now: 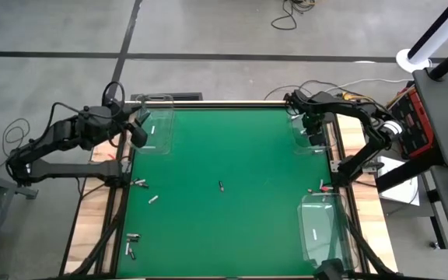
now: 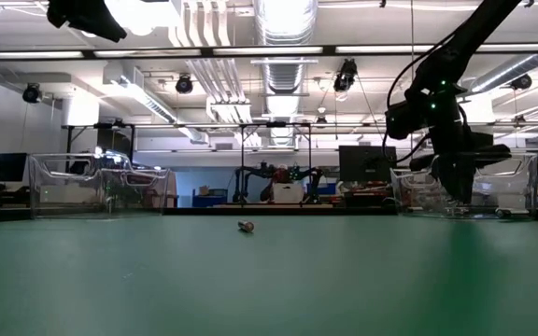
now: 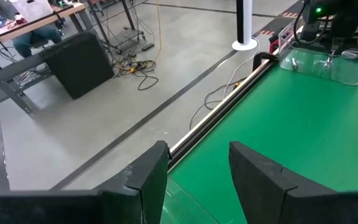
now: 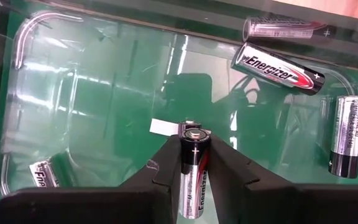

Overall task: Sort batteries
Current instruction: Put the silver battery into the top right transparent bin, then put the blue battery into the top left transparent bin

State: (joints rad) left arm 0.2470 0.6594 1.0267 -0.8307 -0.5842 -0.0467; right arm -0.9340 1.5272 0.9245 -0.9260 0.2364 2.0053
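Observation:
My right gripper is over the clear tray at the table's far right, shut on a dark and silver battery. Several batteries lie on that tray's floor. My left gripper hangs open with nothing between its fingers, high by the clear tray at the far left, which holds only a white label. Loose batteries lie on the green mat: one in the middle, several at the near left, one at the right edge. My right gripper pinches the battery by its two long sides between the two fingers. The fingers come from above, pointing down into the tray, and the battery lies along them, its plus end past the fingertips. Whether that end touches the tray floor I cannot tell.
A third clear tray stands at the near right with only a white label in it. The mat's middle is bare apart from the single battery. Red equipment and cables sit beyond the right edge.

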